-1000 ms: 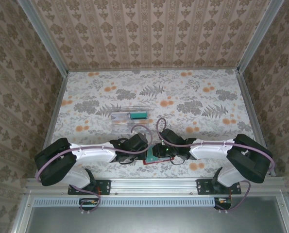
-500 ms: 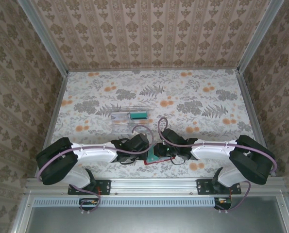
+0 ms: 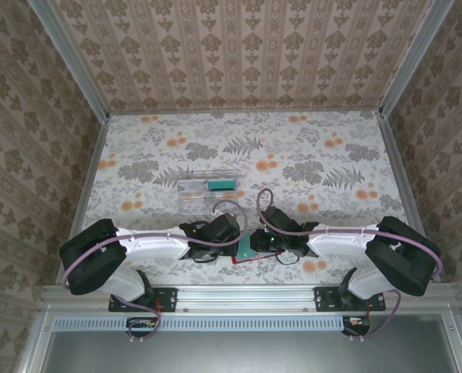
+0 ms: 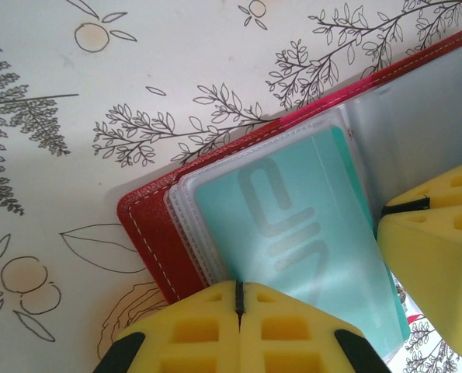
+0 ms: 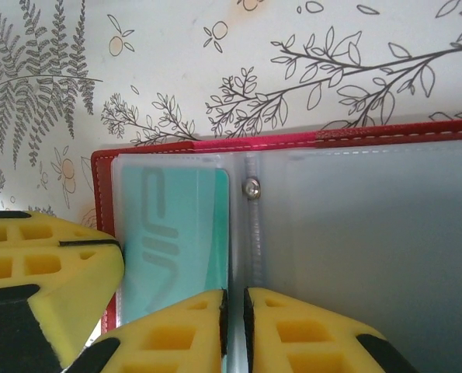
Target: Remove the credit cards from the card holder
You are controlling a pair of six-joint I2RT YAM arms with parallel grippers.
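Right tool (image 5: 235, 307) narrower; card holder (image 5: 293, 141) open, red

The right gripper (image 5: 235, 303) is closing, its jaws narrowing to a thin gap at the near edge of the teal card (image 5: 185, 225). In the top view the right arm (image 3: 347, 237) has slid slightly rightward, uncovering more of the card, while the left arm (image 3: 149, 245) is already at the holder (image 5: 355, 136).

A clear plastic tray (image 3: 207, 187) lies mid-table on the floral cloth (image 3: 308, 148), patterned walls (image 3: 246, 54) around
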